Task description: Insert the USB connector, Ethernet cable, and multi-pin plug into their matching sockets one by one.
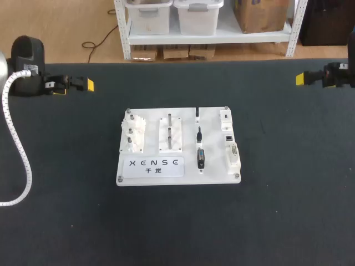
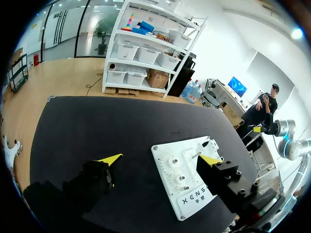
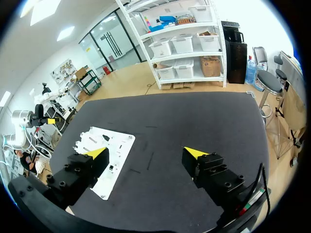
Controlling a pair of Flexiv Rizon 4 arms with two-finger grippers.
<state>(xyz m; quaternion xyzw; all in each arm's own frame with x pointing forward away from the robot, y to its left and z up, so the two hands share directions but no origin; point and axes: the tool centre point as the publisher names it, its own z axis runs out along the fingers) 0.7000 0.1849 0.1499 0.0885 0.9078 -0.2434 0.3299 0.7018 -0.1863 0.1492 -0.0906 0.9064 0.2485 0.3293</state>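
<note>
Left hand (image 2: 161, 158), right hand (image 3: 146, 152) spread, plugs (image 1: 201, 158) indistinct

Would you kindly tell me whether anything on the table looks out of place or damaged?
Nothing stands out. The board lies flat on the table, its three plugs lined up beside the sockets, none inserted. The left gripper and right gripper are open at the far corners, clear of the board.
</note>
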